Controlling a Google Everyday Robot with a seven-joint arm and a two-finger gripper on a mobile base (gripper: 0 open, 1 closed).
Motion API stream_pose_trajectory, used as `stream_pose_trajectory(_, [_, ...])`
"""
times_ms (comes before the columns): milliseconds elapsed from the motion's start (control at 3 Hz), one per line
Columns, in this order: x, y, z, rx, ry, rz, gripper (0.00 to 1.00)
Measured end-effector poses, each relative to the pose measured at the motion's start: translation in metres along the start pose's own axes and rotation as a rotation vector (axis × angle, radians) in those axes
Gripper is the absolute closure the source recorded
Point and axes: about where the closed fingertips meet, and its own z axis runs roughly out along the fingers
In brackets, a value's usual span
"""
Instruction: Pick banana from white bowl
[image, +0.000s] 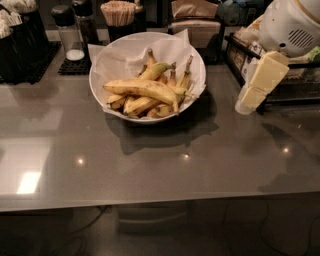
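Spreads below and to the left of the gripper (248, 101): a wide grey counter (150, 170), glossy with light spots. Looms above and to the right of it: the rounded white arm housing (292, 25). Sits well to the left, apart from it: the white bowl (94, 90), lined with crinkled white paper (120, 55). Slants down from the housing at the right edge, cream-coloured and blocky, tip well above the counter, just in front of a dark wire rack (295, 95). Open or closed: cannot tell. Holds nothing visible. Lies across the top of the pile in the bowl, far left of the gripper and untouched: the banana (145, 89), long and yellow. Crowd under and behind it: smaller bananas (137, 106). Stand further back and left: a cup of sticks (118, 12) and a shaker (70, 32).
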Motion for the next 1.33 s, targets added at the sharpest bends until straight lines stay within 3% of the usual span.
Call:
stream_pose_trajectory(333, [-0.01, 0.001, 0.01, -0.011, -0.046, 0.027, 0.0])
stream_pose_trajectory(667, [-0.048, 0.003, 0.031, -0.053, -0.1, -0.034, 0.0])
stream_pose_trajectory(1000, [-0.048, 0.003, 0.031, -0.053, -0.1, -0.035, 0.0])
stream_pose_trajectory(1333, [-0.069, 0.009, 0.051, -0.086, -0.164, -0.067, 0.0])
